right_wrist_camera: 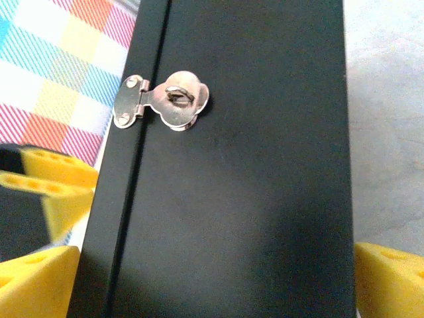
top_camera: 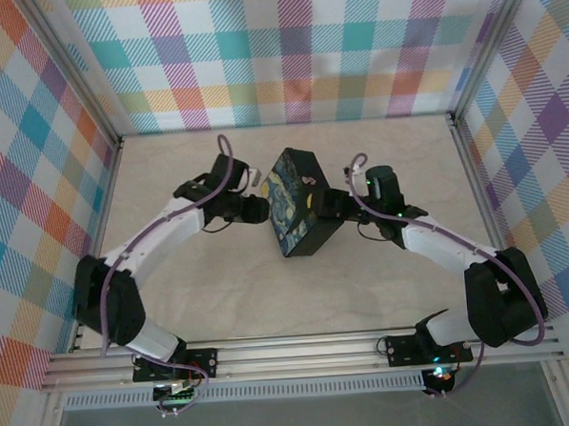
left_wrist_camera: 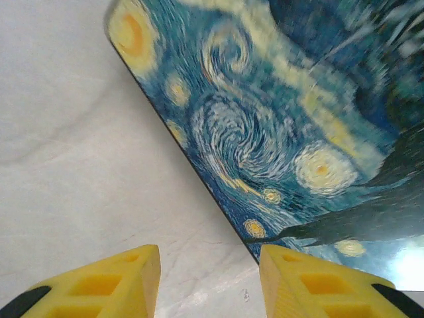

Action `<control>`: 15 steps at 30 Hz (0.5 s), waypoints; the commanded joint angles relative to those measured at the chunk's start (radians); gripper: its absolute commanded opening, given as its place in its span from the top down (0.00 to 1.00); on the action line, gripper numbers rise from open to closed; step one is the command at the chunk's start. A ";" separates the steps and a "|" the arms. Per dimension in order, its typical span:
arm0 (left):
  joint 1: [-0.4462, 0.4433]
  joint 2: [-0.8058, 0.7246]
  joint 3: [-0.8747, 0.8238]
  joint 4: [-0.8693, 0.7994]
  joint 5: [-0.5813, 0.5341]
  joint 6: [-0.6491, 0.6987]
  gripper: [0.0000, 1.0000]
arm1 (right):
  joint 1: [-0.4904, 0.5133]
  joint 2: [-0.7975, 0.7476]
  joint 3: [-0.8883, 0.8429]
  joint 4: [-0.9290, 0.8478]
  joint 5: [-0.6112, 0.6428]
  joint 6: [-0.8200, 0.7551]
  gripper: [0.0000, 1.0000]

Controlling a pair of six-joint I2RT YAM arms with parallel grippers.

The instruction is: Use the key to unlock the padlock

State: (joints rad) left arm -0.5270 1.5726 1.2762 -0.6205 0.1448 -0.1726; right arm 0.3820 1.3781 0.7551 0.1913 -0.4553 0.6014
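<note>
Black box with Starry Night print lid (top_camera: 299, 207) at centre of table (top_camera: 222, 293). Right gripper (right_wrist_camera: 212, 278) wide, flanking the latch side, probably to steady the box; contact unclear. Left gripper (left_wrist_camera: 210, 265) half-spread, empty, beside the lid. Silver hasp (right_wrist_camera: 165, 101) staple bare. Padlock, key: cannot tell where.

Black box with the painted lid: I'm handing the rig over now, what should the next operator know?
Left gripper: open, empty, beside the black box with a swirly blue-and-yellow painted lid.
Right gripper: wide open, straddling the box's black front; contact unclear.
Silver hasp: folded over its staple, no padlock hanging there.
To do: neither gripper holds a key; unlocking unconfirmed.
</note>
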 commanded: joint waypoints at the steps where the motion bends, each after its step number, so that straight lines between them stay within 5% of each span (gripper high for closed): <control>1: -0.031 0.076 0.078 0.050 -0.017 -0.039 0.57 | -0.037 0.029 -0.061 0.125 -0.160 0.043 0.00; 15: -0.025 0.288 0.248 0.054 -0.136 -0.049 0.57 | -0.078 0.239 -0.040 0.239 -0.246 0.119 0.00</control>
State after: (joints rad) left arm -0.5678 1.8446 1.4788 -0.5476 0.0570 -0.2203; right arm 0.3069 1.5852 0.6792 0.3660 -0.6594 0.7040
